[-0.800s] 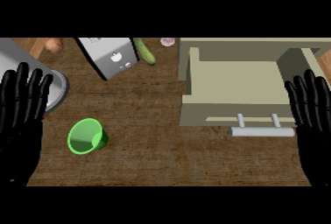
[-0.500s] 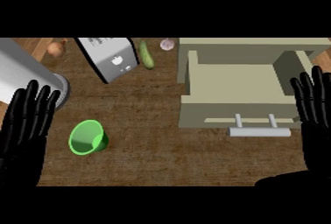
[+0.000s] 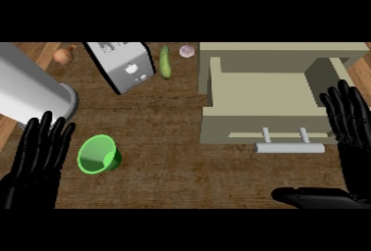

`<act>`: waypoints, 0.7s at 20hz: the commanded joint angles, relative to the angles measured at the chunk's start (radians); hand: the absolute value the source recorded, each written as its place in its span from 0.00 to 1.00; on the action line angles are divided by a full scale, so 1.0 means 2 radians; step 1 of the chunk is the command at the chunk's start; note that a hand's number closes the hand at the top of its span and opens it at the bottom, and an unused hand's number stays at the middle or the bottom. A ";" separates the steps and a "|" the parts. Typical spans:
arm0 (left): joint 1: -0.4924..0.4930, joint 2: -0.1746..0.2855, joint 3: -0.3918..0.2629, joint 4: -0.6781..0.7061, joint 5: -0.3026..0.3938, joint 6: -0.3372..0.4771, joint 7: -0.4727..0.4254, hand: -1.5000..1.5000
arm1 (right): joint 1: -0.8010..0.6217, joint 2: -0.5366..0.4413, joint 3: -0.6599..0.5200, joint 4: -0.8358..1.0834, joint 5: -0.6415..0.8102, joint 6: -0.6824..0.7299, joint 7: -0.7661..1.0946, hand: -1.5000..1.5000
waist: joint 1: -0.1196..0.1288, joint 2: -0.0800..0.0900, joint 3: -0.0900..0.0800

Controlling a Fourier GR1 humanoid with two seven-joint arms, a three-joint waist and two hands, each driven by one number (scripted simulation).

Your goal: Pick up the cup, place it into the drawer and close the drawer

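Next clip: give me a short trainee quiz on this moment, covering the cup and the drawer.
1. True or false: the drawer stands open.
2. The green cup is: A) inside the drawer; B) on the counter; C) held in a robot hand.
3. Which is nearer the cup, the left robot hand or the right robot hand?
Key: 1 true; 2 B; 3 left.

My left hand (image 3: pixel 33 181): wrist cut off at lower edge. My right hand (image 3: pixel 355 157): outer side clipped by right edge. Above my left fingers, grey cylinder (image 3: pixel 29 93) runs off-frame.
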 commanded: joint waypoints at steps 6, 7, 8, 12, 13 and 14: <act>0.014 0.009 0.055 0.086 0.005 -0.017 -0.045 0.00 | -0.040 0.005 -0.009 0.059 0.007 0.010 -0.020 0.00 | 0.001 0.000 0.000; 0.001 0.006 0.057 0.117 -0.010 -0.012 -0.060 0.00 | -0.009 0.012 0.008 -0.006 0.008 0.006 0.012 0.00 | -0.002 0.000 0.000; 0.040 0.012 0.063 0.113 -0.004 -0.037 -0.092 0.00 | -0.046 -0.009 -0.043 0.043 -0.030 0.022 -0.005 0.00 | 0.001 0.000 0.000; 0.019 0.010 0.093 0.190 -0.018 -0.026 -0.133 0.00 | -0.021 -0.011 -0.036 0.019 -0.007 0.020 0.001 0.00 | -0.002 0.000 0.000; 0.000 0.002 0.076 0.203 -0.039 -0.009 -0.118 0.00 | -0.027 0.011 -0.011 0.044 0.012 0.009 -0.016 0.00 | -0.001 0.000 0.000; -0.009 0.016 0.097 0.201 -0.028 -0.008 -0.104 0.00 | -0.024 0.006 -0.018 0.046 0.006 0.018 -0.021 0.00 | -0.001 0.000 0.000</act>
